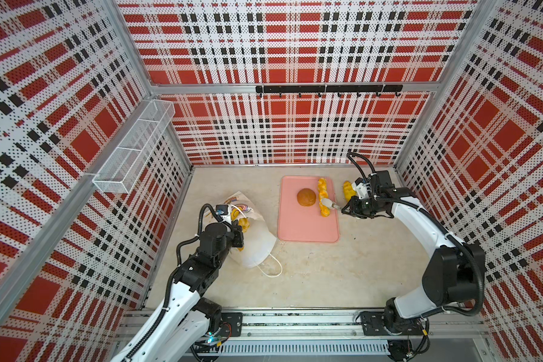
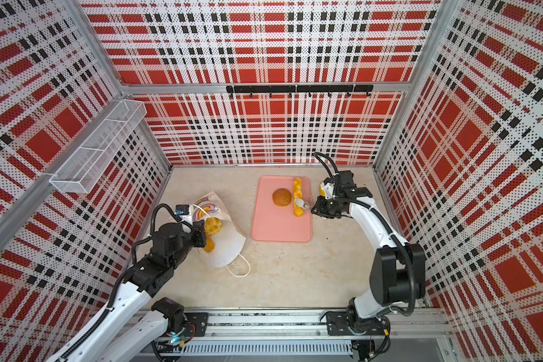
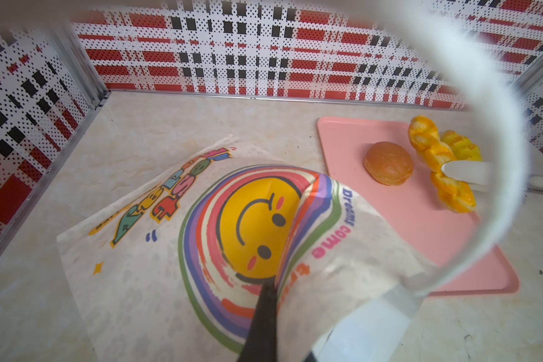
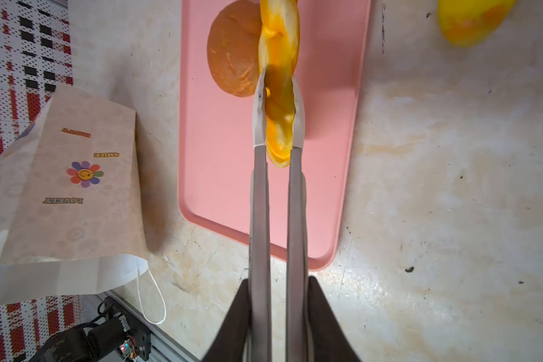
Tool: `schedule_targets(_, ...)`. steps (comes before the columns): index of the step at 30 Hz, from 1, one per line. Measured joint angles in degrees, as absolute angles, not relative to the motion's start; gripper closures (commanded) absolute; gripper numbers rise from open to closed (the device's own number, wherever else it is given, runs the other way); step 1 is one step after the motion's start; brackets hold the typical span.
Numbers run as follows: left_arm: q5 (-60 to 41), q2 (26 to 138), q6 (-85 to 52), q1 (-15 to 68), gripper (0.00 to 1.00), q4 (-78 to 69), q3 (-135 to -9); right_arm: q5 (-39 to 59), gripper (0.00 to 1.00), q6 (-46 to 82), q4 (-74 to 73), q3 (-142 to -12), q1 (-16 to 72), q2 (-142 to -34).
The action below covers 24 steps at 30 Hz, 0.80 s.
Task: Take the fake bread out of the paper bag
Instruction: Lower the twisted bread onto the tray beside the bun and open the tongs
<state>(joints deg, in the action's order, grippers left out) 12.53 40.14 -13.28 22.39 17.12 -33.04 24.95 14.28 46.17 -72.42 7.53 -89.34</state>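
The white paper bag [image 1: 257, 238] [image 2: 226, 247] [image 4: 69, 175] is held up at the left, its rainbow print [image 3: 232, 225] facing up. My left gripper [image 1: 237, 233] [image 3: 271, 288] is shut on the edge of its mouth, where yellow fake bread [image 2: 213, 226] shows. My right gripper [image 1: 347, 208] [image 4: 278, 282] is shut on metal tongs [image 4: 261, 203]. The tongs clamp a braided stick [image 1: 323, 196] [image 4: 279, 40] over the pink tray [image 1: 304, 228]. A round brown bun [image 1: 306, 197] [image 3: 387, 163] sits on the tray beside it.
Another yellow bread [image 1: 347, 189] [image 4: 474, 18] lies on the table just right of the tray. A cord handle [image 1: 271, 266] trails from the bag toward the front. A wire basket [image 1: 132, 147] hangs on the left wall and a hook rail [image 1: 326, 89] on the back wall.
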Motion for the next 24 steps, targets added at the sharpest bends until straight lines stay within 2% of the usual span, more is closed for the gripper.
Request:
schedule_targets(7, 12.0, 40.1, -13.6, 21.9, 1.00, 17.0, -33.0, 25.4, 0.99, 13.4, 44.5, -72.4, 6.3, -92.7)
schedule_targets(10, 12.0, 40.1, -13.7, 21.9, 1.00, 17.0, -33.0, 25.5, 0.79, 13.3, 44.4, -72.4, 6.2, -92.8)
schedule_targets(14, 12.0, 40.1, -13.7, 21.9, 1.00, 17.0, -33.0, 25.0, 0.63, 13.2, 44.3, -72.4, 6.1, -92.8)
schedule_targets(18, 11.9, 40.1, -13.7, 21.9, 1.00, 17.0, -33.0, 23.5, 0.58, 13.3, 44.1, -72.4, 6.0, -92.8)
schedule_targets(24, 12.0, 40.1, -13.7, 21.9, 1.00, 17.0, -33.0, 22.8, 0.58, 13.3, 44.0, -72.4, 6.0, -92.7)
